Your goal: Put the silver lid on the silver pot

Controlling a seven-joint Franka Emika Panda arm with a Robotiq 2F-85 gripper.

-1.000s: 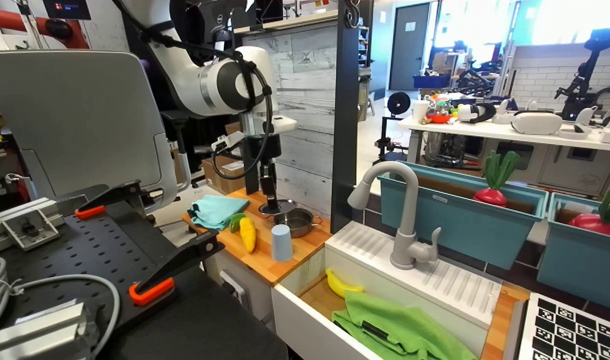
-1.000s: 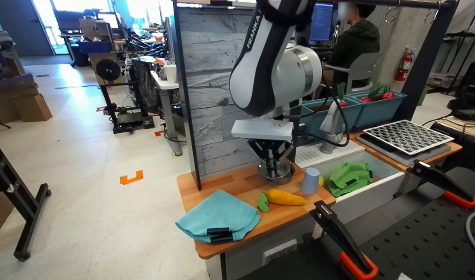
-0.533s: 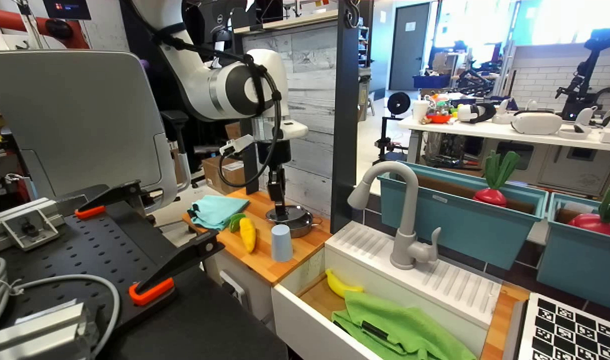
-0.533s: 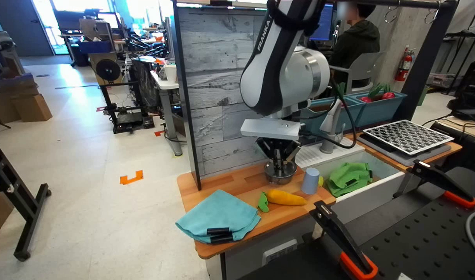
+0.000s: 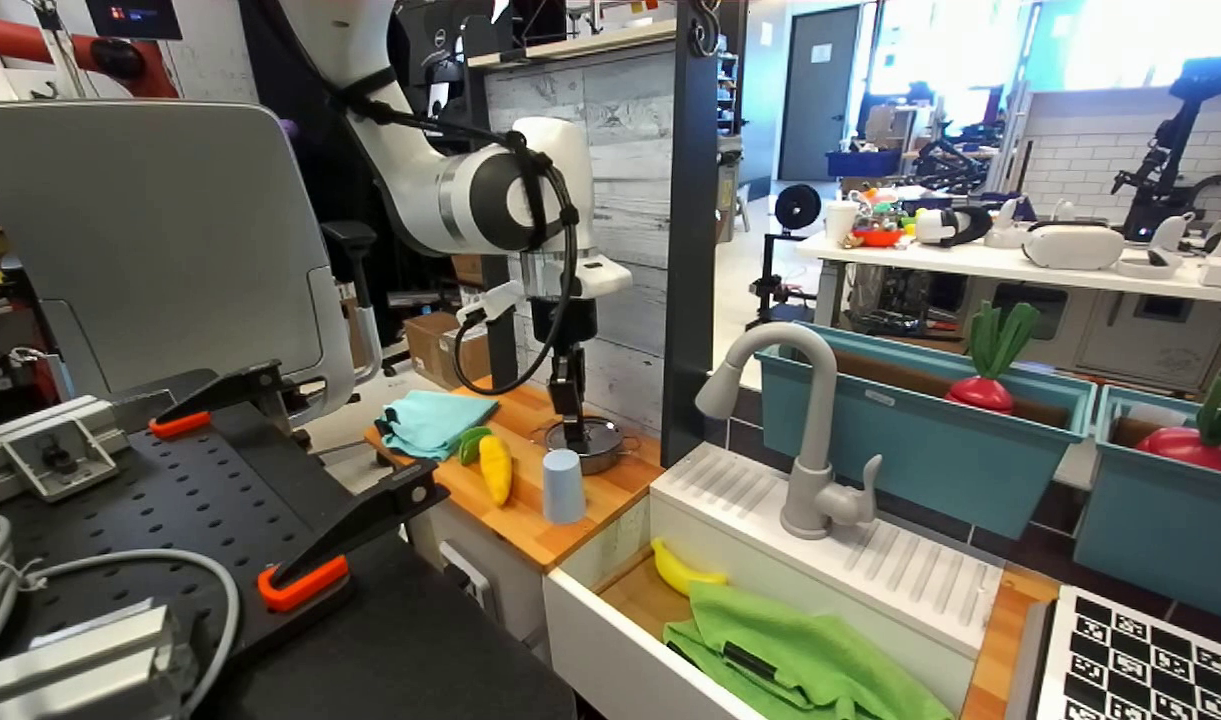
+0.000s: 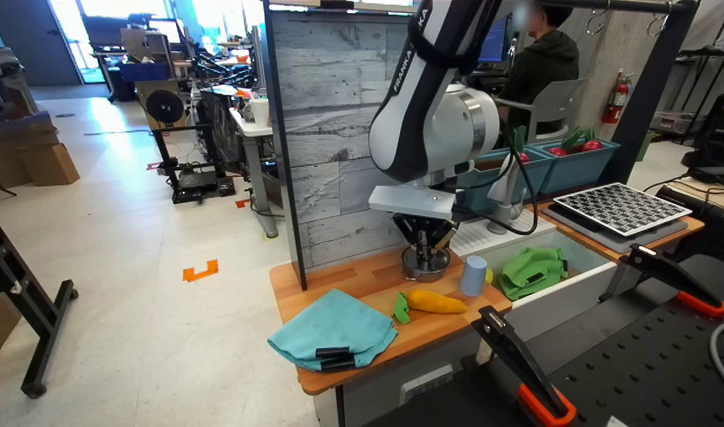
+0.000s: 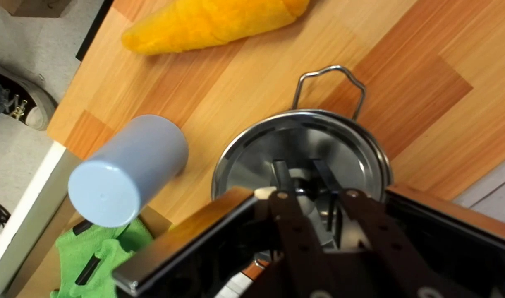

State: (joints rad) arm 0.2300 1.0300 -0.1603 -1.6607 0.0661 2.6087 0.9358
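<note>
The lid (image 7: pixel 306 140) lies almost squarely over the pot (image 6: pixel 430 274), and the gripper (image 7: pixel 307 184), its tips slightly parted, points down over the pot's centre, presumably to keep the lid level, though whether it grips or merely straddles the lid's middle I cannot tell.

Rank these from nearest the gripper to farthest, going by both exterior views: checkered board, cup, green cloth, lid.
1. Lid, right at the gripper, over the pot.
2. Cup, on the wooden counter beside the pot.
3. Green cloth, down in the sink.
4. Checkered board, past the sink.
</note>
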